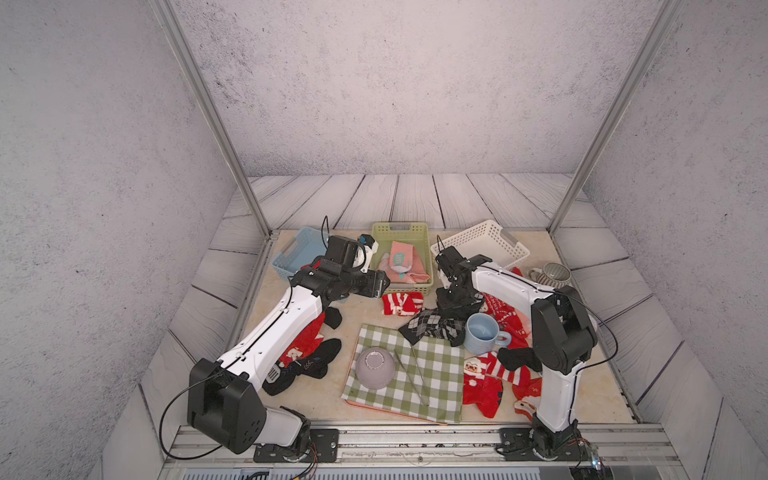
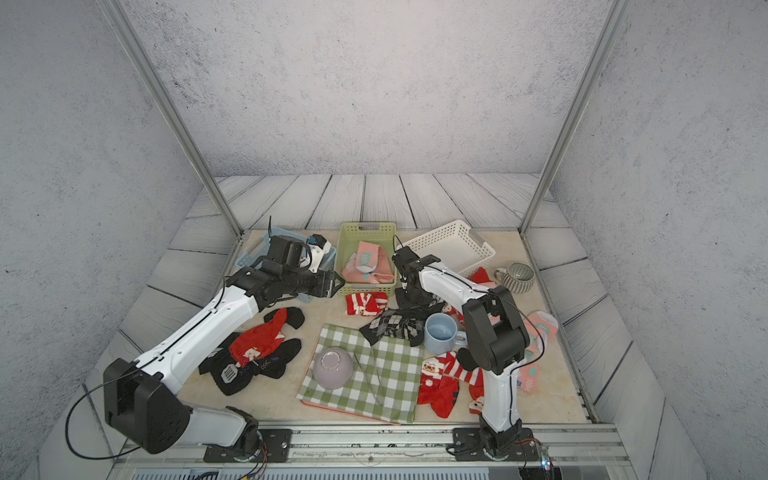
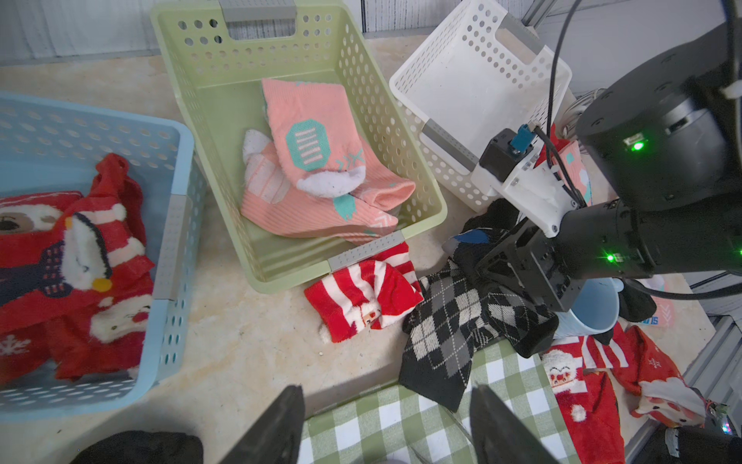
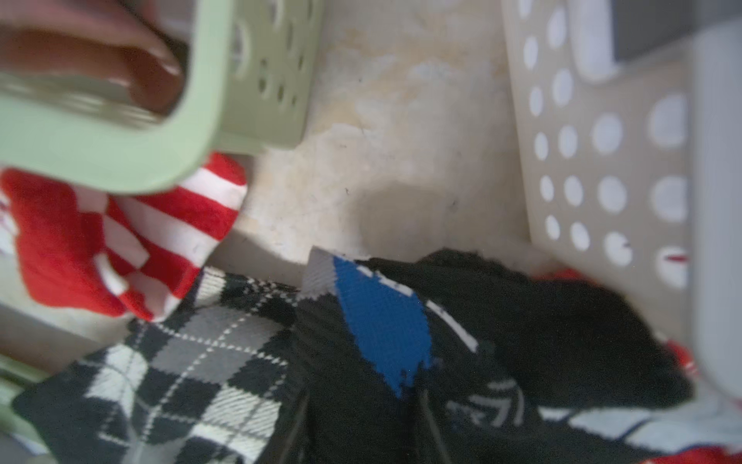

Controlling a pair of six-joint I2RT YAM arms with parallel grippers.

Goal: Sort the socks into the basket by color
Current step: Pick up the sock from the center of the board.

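Pale stone-look worktop (image 1: 359, 311) under grey speckled walls, littered with socks.

In both top views, pressed low with the right hand (image 1: 453, 309) into a dark heap, white basket (image 1: 486, 239) just beyond it, blue mug (image 1: 478, 347) close beside it. Held tilted with the left hand (image 1: 382, 283), green basket (image 1: 401, 227) just beside it, pink socks (image 1: 401, 262) lying inside.

From the left wrist: fingers (image 3: 273, 430) spread wide, gripping nothing, checked cloth (image 3: 381, 426) in view past them. Ahead of that hand, an argyle sock (image 3: 445, 321) and a striped red sock (image 3: 361, 297) touching the green basket's near wall. Off to one side, a blue basket (image 3: 176, 241) heaped with red socks (image 3: 80, 261).

From the right wrist: narrowed onto the black sock (image 4: 381, 321) with the blue diamond, dark fabric between its closing fingers. Argyle sock alongside, overlapping it.

Best lifted straight up and slowly, to peel the black sock off the argyle one rather than drag both. Worth checking for a second sock riding along. Then over the white basket's rim ahead to the right, seemingly bare and probably meant for black.

Tight quarters around the right hand: mug on one flank, green basket corner on the other. Open worktop only in the gap between the two basket walls ahead of it.
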